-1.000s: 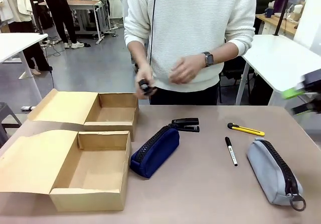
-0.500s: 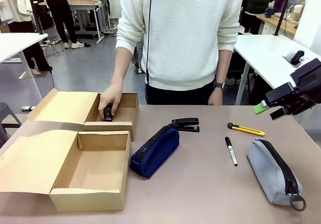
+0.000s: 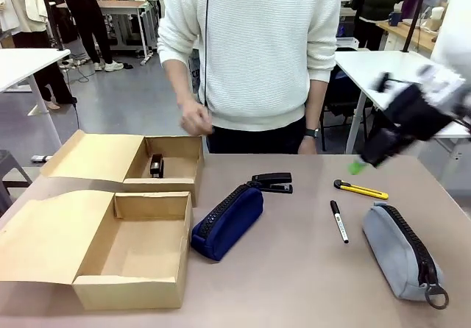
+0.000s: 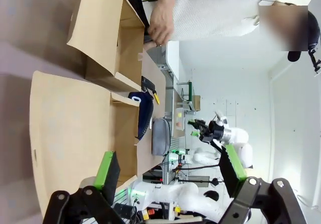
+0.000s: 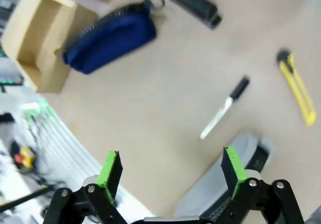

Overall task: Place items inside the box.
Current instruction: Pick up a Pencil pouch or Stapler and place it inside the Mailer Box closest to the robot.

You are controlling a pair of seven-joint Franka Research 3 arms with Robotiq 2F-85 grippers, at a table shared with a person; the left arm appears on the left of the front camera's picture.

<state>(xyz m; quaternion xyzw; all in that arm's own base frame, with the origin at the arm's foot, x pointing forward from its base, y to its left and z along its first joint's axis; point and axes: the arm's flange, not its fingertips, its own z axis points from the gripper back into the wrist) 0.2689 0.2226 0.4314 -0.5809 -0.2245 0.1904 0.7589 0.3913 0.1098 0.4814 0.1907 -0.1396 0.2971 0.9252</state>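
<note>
At the far left of the desk, two open cardboard boxes are sitting one behind the other. The far box is holding one black stapler, which is lying close to its left inner wall. The near box is standing just in front of it, flap spread to the left.

Just right of the near box, the navy pouch is lying at a slant, its zip end touching or nearly touching the second stapler behind it. Further right, the marker is lying with a yellow utility knife behind it. The grey pouch is resting at the near right of the desk, zip ring pointing at the near edge.

The person's one hand is hovering, blurred, above the far box. The other hand is hanging at the far desk edge.

The right tool is hanging blurred above the desk, near the knife. In its own wrist view, the right tool is showing its fingers spread apart with nothing between them, above the grey pouch and the marker. The left tool is likewise gaping wide and gripping nothing, looking across the box flaps.
</note>
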